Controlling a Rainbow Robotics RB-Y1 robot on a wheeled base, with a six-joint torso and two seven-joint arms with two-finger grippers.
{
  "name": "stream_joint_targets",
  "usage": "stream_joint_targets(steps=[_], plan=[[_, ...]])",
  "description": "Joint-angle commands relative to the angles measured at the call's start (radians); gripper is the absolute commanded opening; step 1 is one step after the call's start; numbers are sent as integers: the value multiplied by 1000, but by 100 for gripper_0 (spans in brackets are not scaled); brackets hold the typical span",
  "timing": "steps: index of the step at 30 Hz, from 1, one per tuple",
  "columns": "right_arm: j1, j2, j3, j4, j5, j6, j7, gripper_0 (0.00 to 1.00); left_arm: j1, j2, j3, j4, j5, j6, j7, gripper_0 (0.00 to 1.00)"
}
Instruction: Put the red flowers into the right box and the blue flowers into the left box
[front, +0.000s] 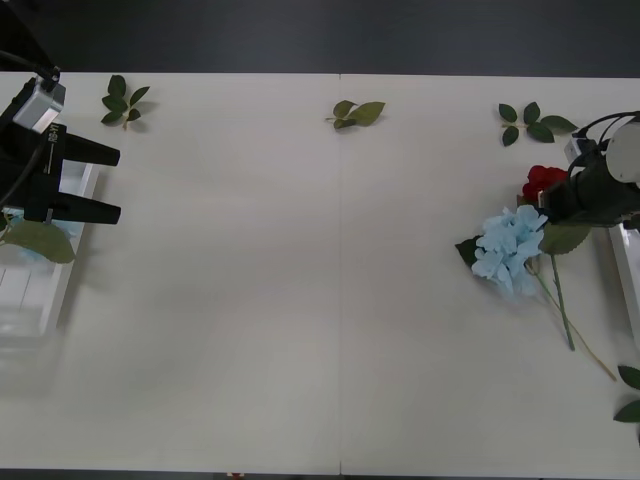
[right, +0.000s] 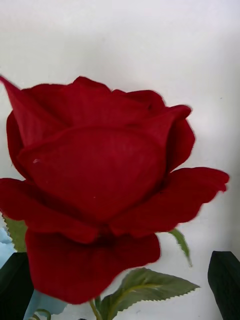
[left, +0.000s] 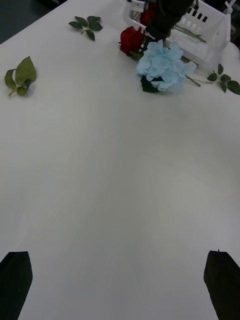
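The white table (front: 300, 300) spreads ahead of both arms. Beside the right gripper (front: 560, 205) a blue hydrangea (front: 510, 250) lies, stem trailing toward the robot. Its black fingers, parted, flank a red rose (right: 100, 200); grip unclear. The left gripper (front: 105, 183) is open, empty.

— How do your cameras sit?
— My front camera looks forward and down over the whole bench (front: 300, 300). My right wrist camera sits very close behind a red rose (right: 100, 200). My left wrist camera looks low across the bench from far off.
— Any overlap?
— All three catch that rose; front and left wrist share the blue hydrangea (front: 508, 250).
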Motion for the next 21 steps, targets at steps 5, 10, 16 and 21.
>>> stream_joint_targets(steps=[5, 10, 16, 21], plan=[[2, 15, 53, -6, 43, -35, 5, 100, -36, 14, 11, -10, -2, -2, -35, 100], [2, 31, 53, -5, 72, -34, 7, 74, -36, 14, 11, -10, -2, -2, -35, 100], [2, 36, 53, -5, 83, -32, 9, 27, -36, 14, 11, -10, -2, -2, -35, 100], [3, 36, 53, -6, 80, -32, 9, 15, -36, 14, 11, -10, -2, -2, -35, 100]])
